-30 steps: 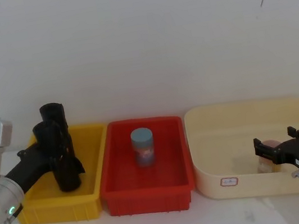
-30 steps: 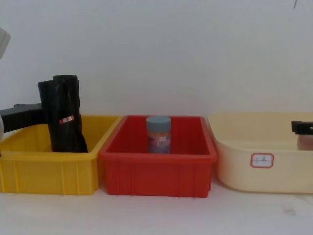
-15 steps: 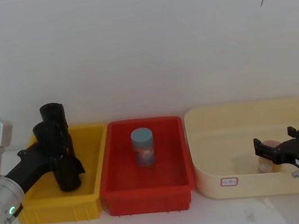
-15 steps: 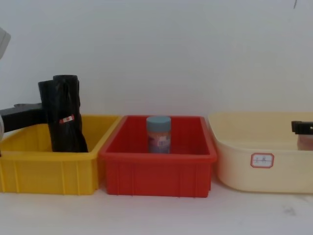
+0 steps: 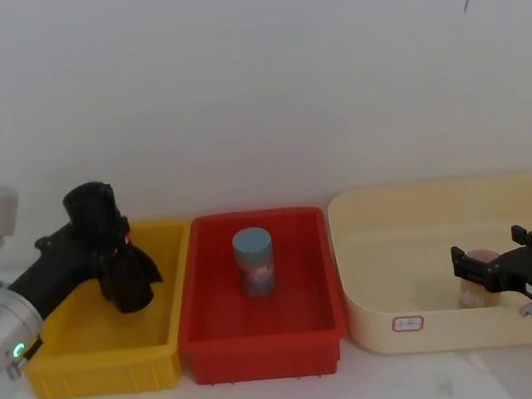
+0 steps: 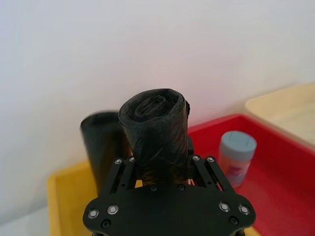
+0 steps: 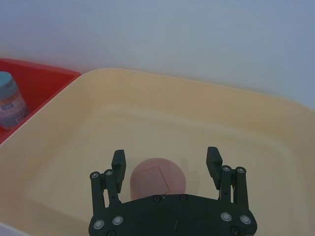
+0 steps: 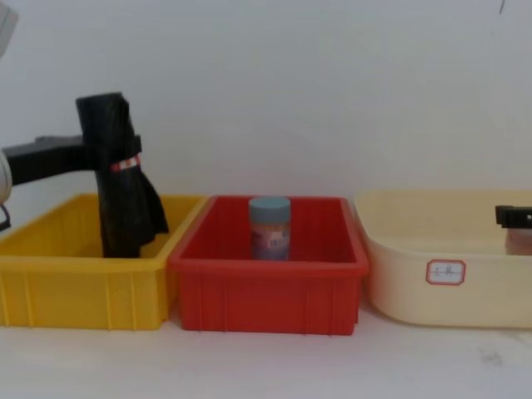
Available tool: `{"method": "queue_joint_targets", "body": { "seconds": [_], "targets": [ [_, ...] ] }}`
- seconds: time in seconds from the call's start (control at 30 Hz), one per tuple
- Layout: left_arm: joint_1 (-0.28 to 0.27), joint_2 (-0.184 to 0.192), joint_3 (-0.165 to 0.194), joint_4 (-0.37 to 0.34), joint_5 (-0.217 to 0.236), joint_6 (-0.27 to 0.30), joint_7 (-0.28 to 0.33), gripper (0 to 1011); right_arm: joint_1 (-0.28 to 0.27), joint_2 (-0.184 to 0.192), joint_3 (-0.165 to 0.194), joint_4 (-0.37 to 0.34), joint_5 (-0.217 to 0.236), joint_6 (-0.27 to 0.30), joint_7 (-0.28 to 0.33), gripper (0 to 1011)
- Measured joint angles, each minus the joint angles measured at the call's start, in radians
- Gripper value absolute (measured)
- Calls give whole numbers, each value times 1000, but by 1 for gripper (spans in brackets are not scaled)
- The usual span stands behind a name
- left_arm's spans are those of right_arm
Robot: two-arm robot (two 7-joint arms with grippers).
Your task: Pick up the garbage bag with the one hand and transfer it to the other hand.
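Observation:
The garbage bag [image 5: 113, 256], a thick black roll with a red-and-white band [image 8: 125, 164] and a loose flap, hangs slightly tilted over the yellow bin [image 5: 70, 367]. My left gripper [image 5: 102, 248], on the green-ringed arm, is shut on its upper part, and its fingers [image 6: 120, 169] clamp both sides of the bag [image 6: 156, 132]. In the chest view the garbage bag [image 8: 116, 141] has its lower end still below the bin's rim. My right gripper [image 5: 488, 260], on the blue-ringed arm, stays open in the beige tub [image 5: 392, 230], apart from the bag.
A slimmer plain black roll [image 6: 101, 147] stands behind the held one in the yellow bin [image 8: 50, 287]. The red bin [image 5: 217, 339] holds a blue-lidded jar [image 5: 254, 260]. A pink round object [image 7: 157, 179] lies between the right gripper's [image 7: 166, 157] fingers in the tub [image 7: 246, 123].
My left gripper has lifted the garbage bag up and a little to the right, tilting it. The right arm has not moved.

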Motion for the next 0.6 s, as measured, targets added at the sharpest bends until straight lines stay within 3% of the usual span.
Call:
{"method": "queue_joint_targets", "body": {
  "seconds": [0.4, 0.6],
  "targets": [
    [-49, 23, 29, -35, -20, -11, -105, 426, 1, 0, 0, 0, -1, -1, 1, 1000],
    [-86, 25, 48, -22, -33, -25, -169, 426, 8, 10, -5, -3, -6, -28, 32, 1000]
  ]
}}
